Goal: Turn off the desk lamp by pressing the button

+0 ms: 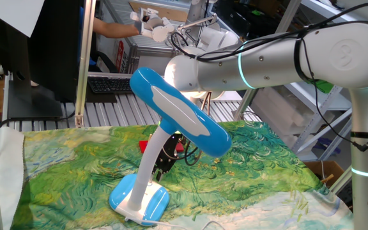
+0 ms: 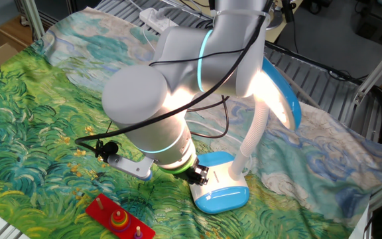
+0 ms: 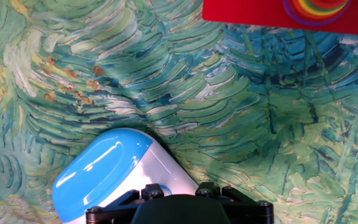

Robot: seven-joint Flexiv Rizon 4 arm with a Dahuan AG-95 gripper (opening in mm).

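claw point(image 2: 199, 175) over desk lamp point(image 2: 219, 182) base edge

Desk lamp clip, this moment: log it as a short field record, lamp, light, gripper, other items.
lamp: large plastic desk lamp, sky-blue oval head with white stripe, curved white neck, blue-and-white base
light: on, glow under the head
gripper: two-finger gripper low at the base; finger state unclear
other: red board with rainbow rings
surface: green painted-pattern cloth
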